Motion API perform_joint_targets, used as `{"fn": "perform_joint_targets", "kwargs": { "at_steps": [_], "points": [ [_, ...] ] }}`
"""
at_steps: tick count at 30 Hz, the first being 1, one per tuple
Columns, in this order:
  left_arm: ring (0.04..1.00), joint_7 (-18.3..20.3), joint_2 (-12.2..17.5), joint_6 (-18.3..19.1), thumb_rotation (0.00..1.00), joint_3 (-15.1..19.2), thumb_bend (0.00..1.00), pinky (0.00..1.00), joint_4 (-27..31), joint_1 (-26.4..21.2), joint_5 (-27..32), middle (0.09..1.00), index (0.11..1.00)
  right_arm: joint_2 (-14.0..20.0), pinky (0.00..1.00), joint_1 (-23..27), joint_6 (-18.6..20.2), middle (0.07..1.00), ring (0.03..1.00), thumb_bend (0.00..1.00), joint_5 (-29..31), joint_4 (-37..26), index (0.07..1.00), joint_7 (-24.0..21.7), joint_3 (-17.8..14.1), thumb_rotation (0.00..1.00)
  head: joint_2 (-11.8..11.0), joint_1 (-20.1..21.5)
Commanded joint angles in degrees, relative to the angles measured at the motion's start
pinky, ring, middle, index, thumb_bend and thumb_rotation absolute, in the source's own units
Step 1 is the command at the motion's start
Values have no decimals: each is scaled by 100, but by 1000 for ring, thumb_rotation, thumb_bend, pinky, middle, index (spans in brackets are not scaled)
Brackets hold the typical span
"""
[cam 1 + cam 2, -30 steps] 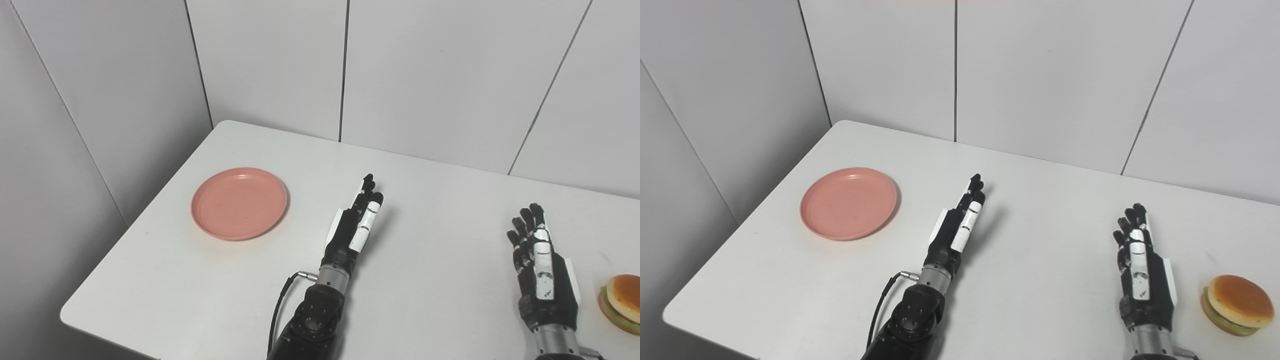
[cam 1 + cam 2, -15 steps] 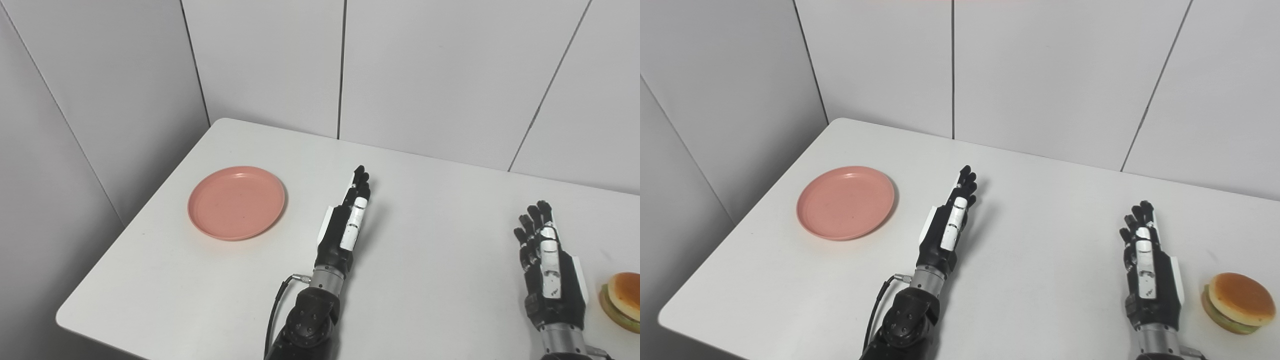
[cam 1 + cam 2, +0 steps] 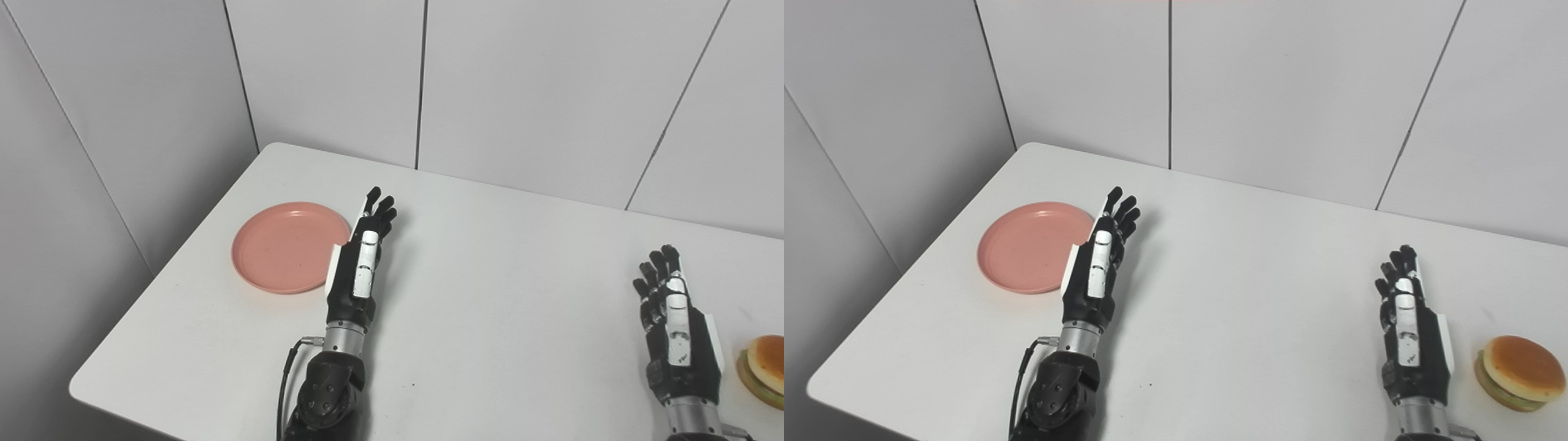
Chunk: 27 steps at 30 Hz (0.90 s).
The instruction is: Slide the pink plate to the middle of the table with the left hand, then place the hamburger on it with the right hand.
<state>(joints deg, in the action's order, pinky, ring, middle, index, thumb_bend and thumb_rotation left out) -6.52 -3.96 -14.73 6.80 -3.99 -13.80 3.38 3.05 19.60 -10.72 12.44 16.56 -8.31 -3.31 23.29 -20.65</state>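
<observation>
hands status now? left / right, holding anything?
Left hand: open, fingers extended, holding nothing, at the right edge of the pink plate.
Right hand: open, holding nothing, just left of the hamburger.

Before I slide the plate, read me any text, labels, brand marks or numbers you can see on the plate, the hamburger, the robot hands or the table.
None: no readable text in either view.
Pink plate: plain, only tiny dark specks.
Hamburger: no label.
Left robot hand and right robot hand: white panels, no print that can be made out.
Table and wall panels: blank.
</observation>
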Motion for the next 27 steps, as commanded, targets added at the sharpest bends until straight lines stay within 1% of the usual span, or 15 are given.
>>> {"fn": "perform_joint_targets", "kwargs": {
  "at_steps": [1,3,5,7,8,11,12,15,17,19,21,22,27],
  "points": [
    [864,-139,36,-51,1000,61,658,863,250,-200,-88,872,870,20,1000,-283,-263,1000,1000,513,42,351,1000,-106,-51,898,4,-2],
    [853,-187,70,-67,1000,137,660,849,278,-226,-85,861,859,11,1000,-278,-272,1000,1000,516,25,370,1000,-83,-51,895,4,-2],
    [830,-227,151,-145,1000,238,650,826,296,-262,-15,839,830,14,1000,-277,-263,1000,1000,518,33,376,1000,-104,-41,904,10,0],
    [800,-276,192,-230,1000,326,662,786,288,-289,-20,813,799,9,1000,-278,-258,1000,1000,522,26,374,1000,-89,-41,901,14,-3],
    [798,-288,242,-233,1000,387,662,784,302,-299,-16,812,798,1,1000,-273,-257,1000,1000,522,26,386,1000,-83,-41,901,15,-6],
    [789,-328,368,-291,1000,522,666,833,304,-327,-48,797,777,6,1000,-275,-272,1000,1000,517,32,388,1000,-98,-39,908,22,-14],
    [788,-370,441,-409,1000,586,661,842,230,-355,-92,795,776,13,1000,-279,-271,1000,1000,515,25,374,1000,-97,-36,907,26,-15],
    [752,-494,592,-665,1000,772,643,754,45,-427,-131,760,744,15,1000,-291,-240,1000,1000,502,3,327,1000,-65,-39,898,29,-13],
    [739,-566,652,-761,1000,875,653,731,-57,-471,-88,744,720,20,1000,-298,-217,1000,1000,488,-20,298,1000,-39,-39,901,26,-8],
    [738,-682,726,-782,1000,1003,672,733,-143,-518,-109,740,713,19,1000,-305,-150,1000,1000,486,51,257,1000,-71,-51,898,35,-12],
    [744,-788,802,-739,1000,1114,686,757,-173,-549,-147,741,715,18,1000,-313,-145,1000,1000,487,82,237,1000,-87,-54,894,33,-14],
    [747,-826,851,-745,1000,1153,692,785,-188,-558,-168,740,716,21,1000,-316,-157,1000,1000,482,58,232,1000,-69,-48,890,33,-14],
    [733,-981,1046,-885,1000,1331,696,745,-307,-609,-197,729,710,30,1000,-318,-133,1000,1000,478,62,224,1000,-56,-44,878,35,-22]
  ]
}}
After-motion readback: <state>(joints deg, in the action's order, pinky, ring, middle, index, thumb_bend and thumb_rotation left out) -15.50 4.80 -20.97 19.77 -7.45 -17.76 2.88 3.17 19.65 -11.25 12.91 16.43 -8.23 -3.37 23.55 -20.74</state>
